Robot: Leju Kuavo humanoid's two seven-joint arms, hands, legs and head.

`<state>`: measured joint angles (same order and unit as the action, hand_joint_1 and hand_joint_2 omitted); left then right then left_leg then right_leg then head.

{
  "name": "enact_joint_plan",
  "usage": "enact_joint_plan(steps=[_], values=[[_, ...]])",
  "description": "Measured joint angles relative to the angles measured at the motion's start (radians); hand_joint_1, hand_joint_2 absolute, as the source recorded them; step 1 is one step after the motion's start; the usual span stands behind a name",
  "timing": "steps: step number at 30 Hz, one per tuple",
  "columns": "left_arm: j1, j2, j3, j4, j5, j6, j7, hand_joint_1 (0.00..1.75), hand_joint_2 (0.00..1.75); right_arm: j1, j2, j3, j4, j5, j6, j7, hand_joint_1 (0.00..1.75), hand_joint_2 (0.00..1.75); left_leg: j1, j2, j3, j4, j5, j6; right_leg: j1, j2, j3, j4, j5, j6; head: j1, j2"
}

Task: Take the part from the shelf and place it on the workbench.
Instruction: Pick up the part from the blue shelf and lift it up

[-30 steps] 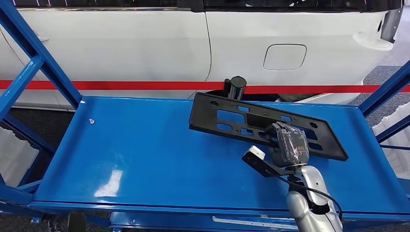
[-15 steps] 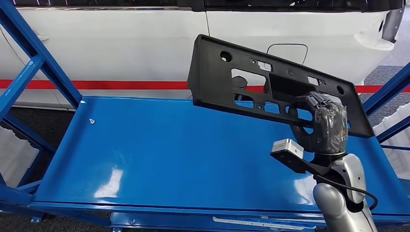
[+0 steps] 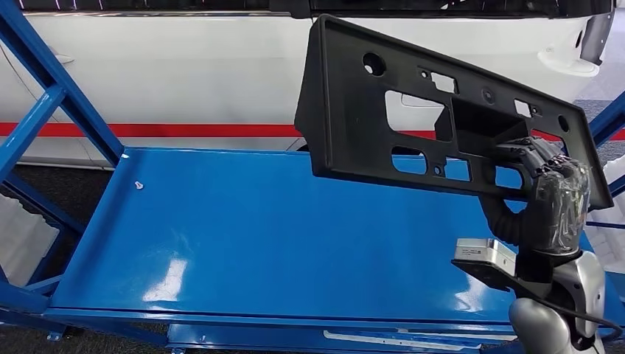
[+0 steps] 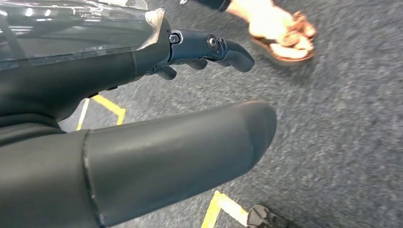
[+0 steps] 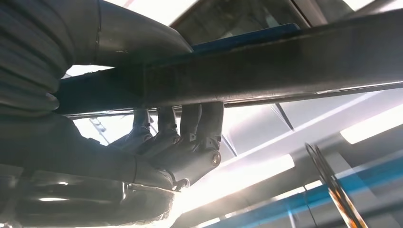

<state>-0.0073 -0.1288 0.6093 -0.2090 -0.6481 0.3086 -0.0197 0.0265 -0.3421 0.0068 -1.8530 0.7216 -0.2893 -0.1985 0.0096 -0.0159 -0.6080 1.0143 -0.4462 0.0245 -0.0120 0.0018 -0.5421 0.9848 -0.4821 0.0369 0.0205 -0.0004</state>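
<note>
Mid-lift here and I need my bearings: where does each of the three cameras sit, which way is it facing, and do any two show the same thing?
Head view: high on the body, looking forward and down at the blue shelf; the right hand holds the black part raised above it.
Left wrist view: behind the left hand, facing the grey carpet, a person's sandalled foot nearby.
Right wrist view: behind the right hand, looking upward past the part's edge.
Shared: head and right wrist views both show the part and that hand.
</note>
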Motion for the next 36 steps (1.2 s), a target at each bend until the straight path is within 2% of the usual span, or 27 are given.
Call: enact_joint_plan(steps=[3,11,14,15,18,24,28,33,36], values=[[0.000,0.002,-0.003,0.000,-0.013,0.008,-0.028,0.00,1.75,0.021,0.002,-0.017,-0.043,-0.004,-0.002,-0.006,1.75,1.75,0.000,0.000,0.000,0.000,0.000,0.000,0.000,0.000,0.000,0.000,0.000,0.000,0.000,0.000],[-0.004,0.008,-0.003,0.000,-0.013,0.011,-0.062,0.00,1.75,0.056,0.011,-0.046,-0.101,-0.005,0.001,-0.021,1.75,1.75,0.000,0.000,0.001,0.000,0.000,0.000,-0.001,0.000,-0.002,0.000,0.000,0.000,0.000,0.000],[-0.005,0.009,-0.003,0.000,-0.016,-0.007,-0.060,0.00,0.44,0.062,0.016,-0.048,-0.106,-0.004,0.004,-0.024,1.75,1.75,0.000,0.000,0.002,0.000,0.000,0.000,-0.001,0.000,-0.005,0.000,0.000,0.000,0.000,0.000],[-0.005,0.009,-0.003,0.000,-0.016,-0.009,-0.061,0.00,0.44,0.063,0.017,-0.048,-0.107,-0.003,0.004,-0.026,1.75,1.75,0.000,0.000,0.002,0.000,-0.001,0.000,-0.001,0.000,-0.005,0.000,0.000,0.000,0.000,0.000],[-0.005,0.009,-0.002,0.000,-0.011,0.003,-0.061,0.00,1.75,0.064,0.023,-0.049,-0.107,-0.002,0.005,-0.033,1.75,1.75,0.000,0.001,0.002,0.000,0.000,0.000,0.000,0.000,-0.002,0.000,0.000,0.000,0.000,0.000],[-0.009,0.007,0.014,0.001,0.027,0.021,-0.047,0.00,1.75,0.049,0.032,-0.049,-0.107,0.010,0.010,-0.038,1.75,1.75,0.000,0.000,0.002,0.000,0.000,0.000,0.000,0.000,0.002,0.000,0.000,0.000,0.000,0.000],[-0.012,0.002,0.045,0.001,0.073,0.001,-0.087,0.00,1.75,0.034,0.034,-0.045,-0.105,0.012,0.012,-0.038,1.75,1.75,0.000,0.000,0.002,0.000,0.000,0.000,0.000,0.000,0.002,0.000,0.000,0.000,0.000,0.000],[-0.015,-0.001,0.081,0.001,0.098,-0.080,-0.103,0.00,1.75,0.025,0.038,-0.042,-0.102,-0.002,0.016,-0.045,1.75,1.75,0.000,0.001,0.002,0.000,0.000,0.000,0.000,0.000,0.002,0.000,0.000,0.000,0.000,0.000],[-0.016,-0.001,0.088,0.002,0.067,-0.093,-0.102,0.00,1.75,0.011,0.041,-0.038,-0.093,-0.011,0.018,-0.053,1.75,1.75,0.000,0.000,0.002,0.000,0.000,0.000,0.000,0.000,0.002,0.000,0.000,0.000,0.000,0.000]])
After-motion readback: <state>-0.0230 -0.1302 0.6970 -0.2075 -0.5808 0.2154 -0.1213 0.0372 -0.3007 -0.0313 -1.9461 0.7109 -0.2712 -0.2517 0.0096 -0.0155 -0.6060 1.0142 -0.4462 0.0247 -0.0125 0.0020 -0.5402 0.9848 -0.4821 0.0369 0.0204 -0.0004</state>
